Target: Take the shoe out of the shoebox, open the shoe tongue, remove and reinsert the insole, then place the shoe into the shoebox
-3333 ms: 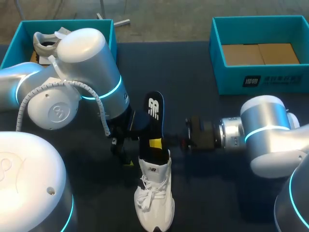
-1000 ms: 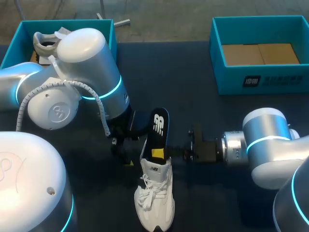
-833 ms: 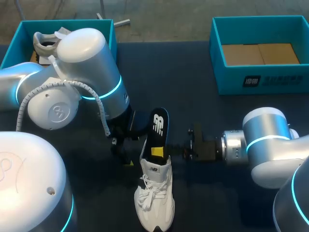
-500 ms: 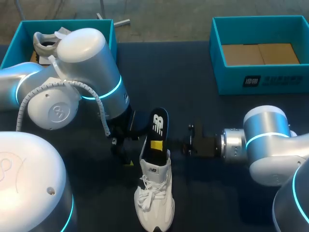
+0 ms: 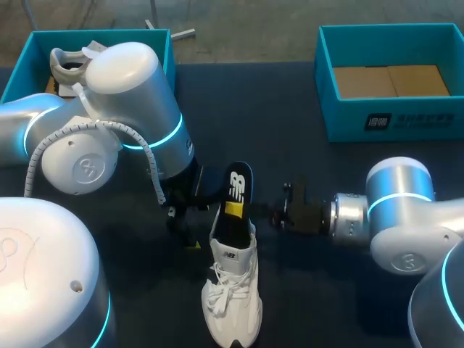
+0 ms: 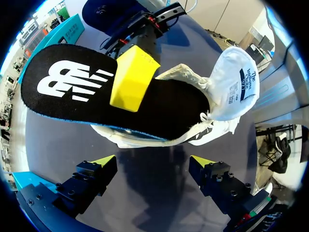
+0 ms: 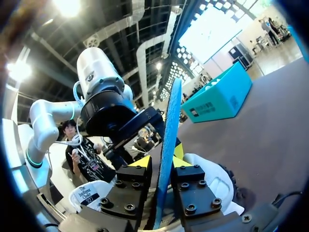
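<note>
A white shoe (image 5: 232, 293) stands on the dark table, toe toward the near edge. A black insole (image 5: 236, 190) with a white logo rises out of its opening, heel end up. My right gripper (image 5: 233, 210) comes in from the right and is shut on the insole; in the right wrist view the insole (image 7: 169, 140) runs edge-on between its fingers (image 7: 161, 163). My left gripper (image 6: 152, 166) is open just left of the shoe (image 6: 219, 94), nothing between its fingers; the insole (image 6: 87, 89) lies ahead of it.
A teal shoebox (image 5: 391, 116) with a cardboard floor stands at the back right. Another teal box (image 5: 22, 69) at the back left holds a second shoe (image 5: 69, 65). My left arm (image 5: 123, 123) fills the space left of the shoe.
The insole has sunk deeper into the shoe than three seconds ago. Over the last second the right gripper's yellow tip has slid up the insole and its wrist has turned.
</note>
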`<action>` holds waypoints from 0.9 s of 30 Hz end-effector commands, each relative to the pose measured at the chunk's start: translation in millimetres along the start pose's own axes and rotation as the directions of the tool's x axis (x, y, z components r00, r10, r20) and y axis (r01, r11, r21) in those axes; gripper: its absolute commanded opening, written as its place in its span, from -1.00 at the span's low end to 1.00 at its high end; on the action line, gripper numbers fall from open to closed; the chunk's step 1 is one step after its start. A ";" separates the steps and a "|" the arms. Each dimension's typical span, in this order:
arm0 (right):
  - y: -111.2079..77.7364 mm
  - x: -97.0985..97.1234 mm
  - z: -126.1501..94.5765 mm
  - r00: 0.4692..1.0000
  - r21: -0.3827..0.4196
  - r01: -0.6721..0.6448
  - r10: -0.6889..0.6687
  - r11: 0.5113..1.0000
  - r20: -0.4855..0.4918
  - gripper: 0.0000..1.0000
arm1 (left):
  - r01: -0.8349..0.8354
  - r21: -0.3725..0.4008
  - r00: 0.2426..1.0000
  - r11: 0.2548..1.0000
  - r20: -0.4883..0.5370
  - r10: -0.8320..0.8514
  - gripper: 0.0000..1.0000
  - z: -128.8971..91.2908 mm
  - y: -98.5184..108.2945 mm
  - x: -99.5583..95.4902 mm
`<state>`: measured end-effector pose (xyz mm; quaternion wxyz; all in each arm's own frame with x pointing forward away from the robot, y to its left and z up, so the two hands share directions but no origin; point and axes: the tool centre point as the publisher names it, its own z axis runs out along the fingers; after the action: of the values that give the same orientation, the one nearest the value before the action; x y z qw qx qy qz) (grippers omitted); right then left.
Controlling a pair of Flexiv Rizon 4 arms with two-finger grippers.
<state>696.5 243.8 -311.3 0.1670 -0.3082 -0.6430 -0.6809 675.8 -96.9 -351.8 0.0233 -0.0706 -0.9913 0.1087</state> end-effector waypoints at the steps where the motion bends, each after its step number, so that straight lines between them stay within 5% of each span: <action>1: 2.3 1.7 0.4 1.000 0.001 0.001 -0.001 1.000 0.009 -0.74 | 0.001 -0.002 1.000 1.000 0.001 -0.001 1.00 0.6 -0.5 0.0; 3: 3.0 1.0 0.7 1.000 0.005 -0.001 0.001 1.000 0.009 -1.00 | 0.001 -0.002 1.000 1.000 0.001 -0.001 1.00 0.6 -0.5 0.0; 27: -30.3 -3.3 -2.8 0.994 0.083 -0.102 0.105 0.991 -0.024 -1.00 | 0.001 -0.002 1.000 1.000 0.001 -0.001 1.00 0.6 -0.5 0.0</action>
<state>681.3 246.5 -332.0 0.2139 -0.3317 -0.6538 -0.6456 675.8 -96.9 -351.8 0.0233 -0.0706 -0.9913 0.1087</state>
